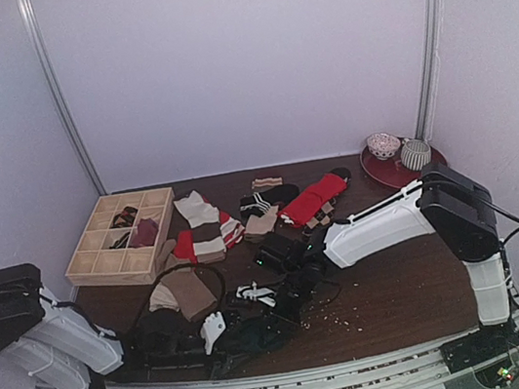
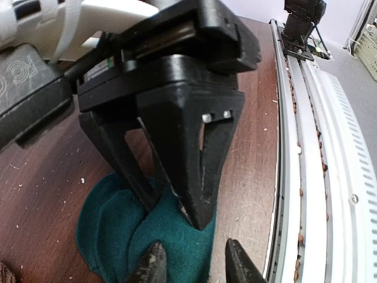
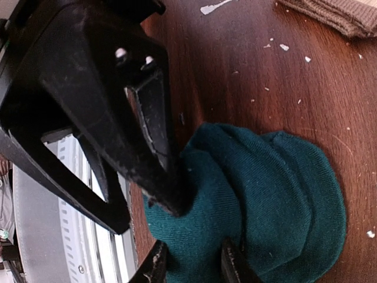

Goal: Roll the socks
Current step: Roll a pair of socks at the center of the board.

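Observation:
A plain dark teal sock bundle (image 1: 259, 339) lies bunched on the brown table near its front edge. It also shows in the left wrist view (image 2: 118, 236) and the right wrist view (image 3: 277, 188). My left gripper (image 1: 231, 337) is open and straddles the bundle's edge (image 2: 196, 266): one fingertip (image 2: 153, 265) rests on the fabric, the other is just off it. My right gripper (image 1: 285, 307) comes in from the opposite side. It is open over a fold of the teal fabric (image 3: 193, 266). No black argyle pair is clear to see.
A pile of loose socks, red (image 1: 315, 200), striped (image 1: 205, 225) and brown (image 1: 184, 290), lies mid-table. A wooden divider box (image 1: 103, 264) stands at the back left and a red plate (image 1: 385, 175) with two bowls at the back right. The metal rail (image 2: 312, 147) runs just beside the bundle.

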Robot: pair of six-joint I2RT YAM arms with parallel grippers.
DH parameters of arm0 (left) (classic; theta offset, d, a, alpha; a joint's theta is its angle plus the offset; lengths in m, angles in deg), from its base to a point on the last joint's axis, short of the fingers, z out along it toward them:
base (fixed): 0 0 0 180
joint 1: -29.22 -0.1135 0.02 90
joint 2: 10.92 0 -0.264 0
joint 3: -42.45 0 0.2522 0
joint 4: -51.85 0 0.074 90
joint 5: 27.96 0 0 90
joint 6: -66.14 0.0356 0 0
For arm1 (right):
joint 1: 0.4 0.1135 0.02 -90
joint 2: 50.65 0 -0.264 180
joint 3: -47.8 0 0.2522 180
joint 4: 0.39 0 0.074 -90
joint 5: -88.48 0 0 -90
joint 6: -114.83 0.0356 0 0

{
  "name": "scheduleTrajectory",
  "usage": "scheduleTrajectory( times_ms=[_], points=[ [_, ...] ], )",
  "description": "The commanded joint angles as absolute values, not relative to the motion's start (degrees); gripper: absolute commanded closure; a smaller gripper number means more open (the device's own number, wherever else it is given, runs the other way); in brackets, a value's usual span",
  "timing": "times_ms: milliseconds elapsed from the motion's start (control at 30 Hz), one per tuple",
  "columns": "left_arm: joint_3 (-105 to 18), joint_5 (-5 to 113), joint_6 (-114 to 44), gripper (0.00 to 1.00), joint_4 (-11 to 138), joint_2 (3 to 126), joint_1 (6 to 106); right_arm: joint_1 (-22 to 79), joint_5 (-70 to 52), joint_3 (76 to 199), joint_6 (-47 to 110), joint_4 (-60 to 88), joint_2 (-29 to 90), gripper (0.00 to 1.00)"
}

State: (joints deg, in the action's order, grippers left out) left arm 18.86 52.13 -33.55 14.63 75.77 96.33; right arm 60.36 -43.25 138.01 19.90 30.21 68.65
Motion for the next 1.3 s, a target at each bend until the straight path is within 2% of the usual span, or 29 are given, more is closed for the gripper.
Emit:
scheduleTrajectory(
  times_ms=[0,33,100,133,267,367,467,667,1033,1167,1267],
  points=[
    [15.5,50.7,-33.9,0.68,15.9,78.7,96.7,60.5,-36.6,134.7,21.6,40.1,74.0,0.72],
    [15.0,50.8,-34.1,0.68,16.5,79.2,96.7,60.5,-36.6,134.7,21.7,39.9,74.0,0.72],
    [14.2,50.9,-34.6,0.53,17.6,80.2,96.7,60.5,-36.7,134.5,21.7,39.4,73.9,0.72],
    [13.9,51.0,-34.7,0.51,18.1,80.7,96.7,60.6,-36.8,134.4,21.7,39.3,73.8,0.72],
    [13.4,51.6,-35.6,0.50,19.8,82.0,96.7,60.6,-37.0,133.6,21.7,38.2,73.1,0.72],
    [14.3,52.5,-36.3,0.43,19.3,81.5,96.8,60.5,-36.9,133.3,21.6,37.9,73.0,0.72],
    [16.9,53.7,-36.4,0.34,17.1,77.2,96.8,60.6,-36.0,132.8,21.6,37.6,72.9,0.72],
    [20.3,56.5,-33.5,0.31,18.4,68.4,96.8,60.6,-34.9,132.6,21.8,37.5,72.7,0.72],
    [13.7,55.4,-32.8,0.39,20.1,80.5,96.8,60.6,-34.2,133.2,21.7,38.0,73.0,0.73],
    [12.9,54.6,-32.6,0.62,20.1,81.6,96.8,60.5,-33.7,133.0,21.7,38.0,73.0,0.73],
    [12.6,54.4,-32.6,0.68,20.5,81.7,96.8,60.6,-33.7,133.0,22.2,37.3,73.1,0.73]
  ],
)
